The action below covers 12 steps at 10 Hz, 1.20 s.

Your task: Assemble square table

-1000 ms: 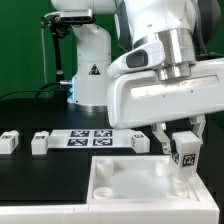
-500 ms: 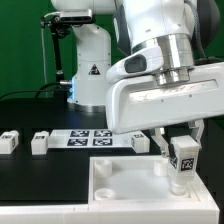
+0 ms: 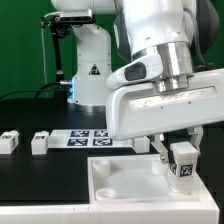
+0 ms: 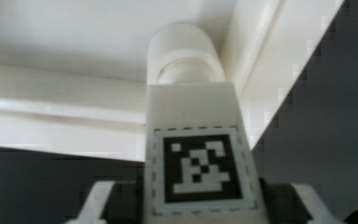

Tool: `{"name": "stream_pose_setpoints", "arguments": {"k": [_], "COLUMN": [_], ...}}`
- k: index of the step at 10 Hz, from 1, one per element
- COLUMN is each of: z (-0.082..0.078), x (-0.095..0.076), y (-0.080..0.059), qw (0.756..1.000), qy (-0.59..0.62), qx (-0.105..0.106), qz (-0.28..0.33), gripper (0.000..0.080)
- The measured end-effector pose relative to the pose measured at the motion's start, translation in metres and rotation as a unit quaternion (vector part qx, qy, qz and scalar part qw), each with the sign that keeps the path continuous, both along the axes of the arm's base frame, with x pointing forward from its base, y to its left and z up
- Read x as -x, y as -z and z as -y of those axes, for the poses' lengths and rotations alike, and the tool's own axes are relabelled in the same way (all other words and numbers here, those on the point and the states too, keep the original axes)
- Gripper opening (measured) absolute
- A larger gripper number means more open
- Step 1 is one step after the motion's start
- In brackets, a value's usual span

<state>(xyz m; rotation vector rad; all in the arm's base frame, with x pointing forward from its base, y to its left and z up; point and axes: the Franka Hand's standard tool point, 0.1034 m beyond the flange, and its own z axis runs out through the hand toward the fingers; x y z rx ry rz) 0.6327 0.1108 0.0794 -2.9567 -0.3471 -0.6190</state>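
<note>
Pinching a leg (image 3: 184, 166) over the tabletop (image 3: 118, 186), the gripper (image 3: 181, 151) hangs well apart from the marker board (image 3: 90, 138) and spare legs (image 3: 40, 143).

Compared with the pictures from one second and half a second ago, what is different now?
The gripper, shut on a table leg, has sunk a little, bringing the leg nearer the corner of the square table top at the exterior view's right. Nothing was taken or let go. The table top has turned slightly; the three loose legs and the marker board lie as before.

Top (image 3: 125, 185) and leg (image 3: 184, 165): white plastic, smooth, matt. Arm shell (image 3: 160, 100): glossy white plastic. Bench surface (image 3: 25, 115): black, matt.
</note>
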Motion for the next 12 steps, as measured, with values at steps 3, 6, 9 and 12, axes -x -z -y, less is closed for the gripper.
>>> {"name": "stream_pose_setpoints", "arguments": {"k": [3,6,9,12], "z": [0.0,0.0,0.0,0.0], "x": [0.005,0.005,0.005,0.0], "y": [0.005,0.005,0.001,-0.024], "qw": [1.0,1.0,1.0,1.0], "qy": [0.003,0.003,0.002,-0.004], "qx": [0.002,0.002,0.002,0.002], "qz": [0.031,0.031,0.024,0.005], "gripper": [0.0287,0.0438,0.0641,0.0649]}}
